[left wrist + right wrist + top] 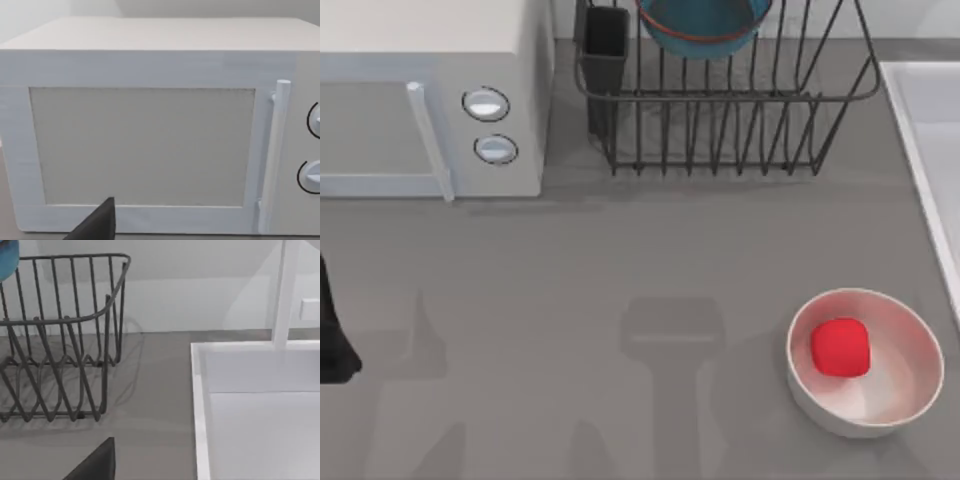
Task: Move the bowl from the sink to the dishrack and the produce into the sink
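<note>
— What are our grippers holding?

— Nothing. Our left arm (334,335) sits at the near left edge of the table, facing the microwave (150,130), and a finger of each gripper shows at the lower edge of its wrist view.

— Where's the produce?

— The red produce (841,348) lies inside the white bowl (910,390), near right on the table (570,330).

— And farther back?

— The sink (920,110) runs along the right edge. At the far side, the teal bowl (703,28) rests in the dishrack (720,100), beside its utensil cup (605,45).

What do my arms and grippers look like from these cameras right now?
Little is visible. The left arm is a plain black, angular shape at the table's left edge. Each wrist view has a dark grey, pointed, matte wedge at its lower edge, the left gripper and right gripper. No cables or markings visible.
</note>
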